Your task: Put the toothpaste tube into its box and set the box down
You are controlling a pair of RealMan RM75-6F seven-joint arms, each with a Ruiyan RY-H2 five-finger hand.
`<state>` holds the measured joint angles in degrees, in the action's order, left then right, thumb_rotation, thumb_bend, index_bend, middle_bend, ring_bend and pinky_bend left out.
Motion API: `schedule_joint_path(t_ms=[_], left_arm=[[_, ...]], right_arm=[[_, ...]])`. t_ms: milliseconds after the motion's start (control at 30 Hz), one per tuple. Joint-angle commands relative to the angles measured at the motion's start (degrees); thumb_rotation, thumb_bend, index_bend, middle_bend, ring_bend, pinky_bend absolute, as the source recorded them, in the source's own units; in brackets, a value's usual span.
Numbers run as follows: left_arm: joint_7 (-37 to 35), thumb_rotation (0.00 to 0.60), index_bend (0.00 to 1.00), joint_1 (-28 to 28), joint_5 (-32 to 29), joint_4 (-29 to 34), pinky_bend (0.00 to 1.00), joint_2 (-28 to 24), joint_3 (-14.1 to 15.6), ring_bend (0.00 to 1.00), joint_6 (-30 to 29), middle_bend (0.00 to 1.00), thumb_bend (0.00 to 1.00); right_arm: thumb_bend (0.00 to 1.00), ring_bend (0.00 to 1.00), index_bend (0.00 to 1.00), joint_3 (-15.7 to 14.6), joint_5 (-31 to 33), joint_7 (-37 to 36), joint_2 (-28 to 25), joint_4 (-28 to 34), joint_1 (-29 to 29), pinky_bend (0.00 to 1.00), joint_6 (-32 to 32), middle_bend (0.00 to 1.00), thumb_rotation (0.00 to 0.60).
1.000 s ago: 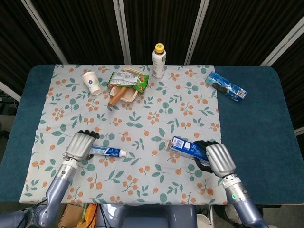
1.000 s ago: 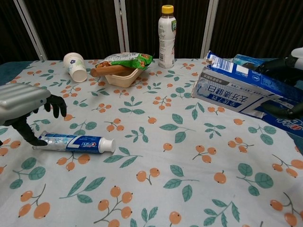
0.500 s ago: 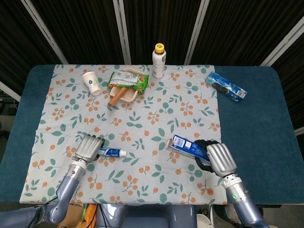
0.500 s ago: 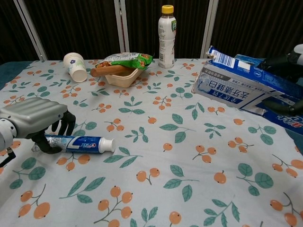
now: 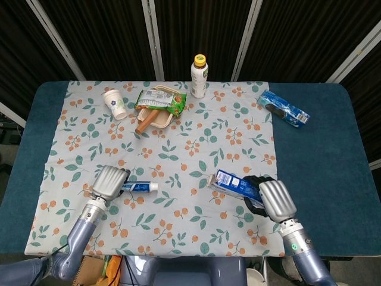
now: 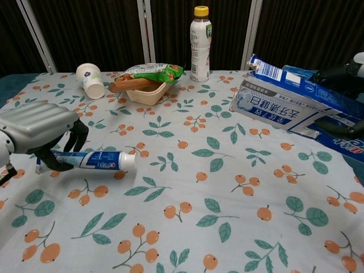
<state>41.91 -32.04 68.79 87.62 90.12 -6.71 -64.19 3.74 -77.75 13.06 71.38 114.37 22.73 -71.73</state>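
Left hand (image 6: 40,129) has its fingers wrapped round the crimped tail of the toothpaste tube (image 6: 94,160), and from the chest view the tube looks just lifted off the cloth (image 5: 178,149), cap end pointing toward the box (image 6: 287,108); right hand (image 5: 271,198) grasps that box from behind, holding it up with its open mouth facing back at the tube, the two well apart across the cloth.

Handling, as I judge it: the tube is light, soft in the belly and glossy, so it will dent and may slide if squeezed mid-body; the flat tail and the hard white cap are the firm places to hold, and the tail grip leaves the cap free to lead into the box; the box is thin printed card, stiff along its edges but easily crushed, and its flaps could snag the cap.

Beyond the box, further from the hands, stand a smooth plastic bottle (image 5: 199,76) with a yellow lid, a shallow tray (image 5: 156,113) with a crinkly green packet (image 5: 161,99) over it, and a tipped paper cup (image 5: 114,103); a blue pack (image 5: 283,108) lies on the bare table (image 5: 333,155).
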Motion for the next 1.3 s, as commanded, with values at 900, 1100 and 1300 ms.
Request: schedule_joint_path(t_ms=[900, 1100, 1300], left_arm=[[-6.0, 0.6, 0.72, -18.1, 14.5, 14.1, 0.69, -18.8, -11.0, 0.67, 10.7, 0.76, 0.46], [-2.7, 0.6, 0.72, -20.3, 12.3, 14.3, 0.69, -17.0, -10.7, 0.67, 12.0, 0.76, 0.46], [0.2, 0.6, 0.72, -21.8, 10.7, 14.5, 0.69, -15.9, -10.4, 0.67, 12.5, 0.76, 0.46]], right_arm=[[0.43, 0.47, 0.45, 3.0, 6.5, 8.7, 4.7, 3.0, 2.3, 0.44, 0.9, 0.51, 0.6], [0.43, 0.47, 0.45, 3.5, 7.7, 8.3, 4.3, 3.6, 2.2, 0.44, 0.8, 0.51, 0.6], [0.43, 0.47, 0.45, 3.6, 8.4, 7.2, 3.5, 3.7, 2.1, 0.44, 1.1, 0.51, 0.6]])
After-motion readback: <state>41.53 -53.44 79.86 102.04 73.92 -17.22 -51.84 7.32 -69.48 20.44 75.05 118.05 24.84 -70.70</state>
